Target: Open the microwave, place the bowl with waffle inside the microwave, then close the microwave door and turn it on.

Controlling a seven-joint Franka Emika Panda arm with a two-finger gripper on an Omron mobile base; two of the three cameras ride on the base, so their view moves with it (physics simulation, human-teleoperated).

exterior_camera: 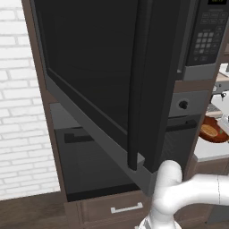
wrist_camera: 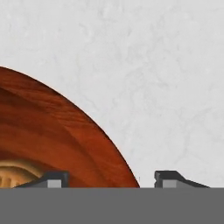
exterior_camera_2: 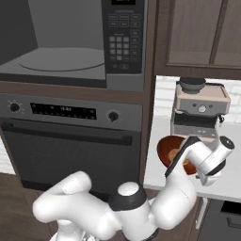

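Already the microwave door [exterior_camera: 96, 85] stands swung wide, its dark glass and thick black edge taking up most of the left base view and hiding the cavity behind it from that side. From the right base view the microwave [exterior_camera_2: 70, 44] shows its open grey cavity with one round turntable plate, and one black keypad panel [exterior_camera_2: 124, 40] to the right of the opening.

Below it sits one dark oven [exterior_camera_2: 70, 141] with a long bar handle, a dial at each end of its control strip, and one drawer [exterior_camera: 120, 208] with a pale handle under it.

To the right, the white bench [exterior_camera_2: 221, 188] carries one coffee machine [exterior_camera_2: 200, 110] against the wall, under wooden wall cabinets [exterior_camera_2: 202, 33], and just in front of it the bowl with waffle [exterior_camera_2: 170, 151], one reddish-brown bowl holding one golden waffle. The arm's wrist crosses in front of the bowl's right part and hides it there.

The claw [wrist_camera: 111, 179] hangs over the bowl's rim: in the hand view one fingertip lies over the bowl's inside near the waffle, the other over bare bench outside, so the rim runs between them. The jaws stand well apart with a clear gap on either side of the rim, and nothing is gripped.
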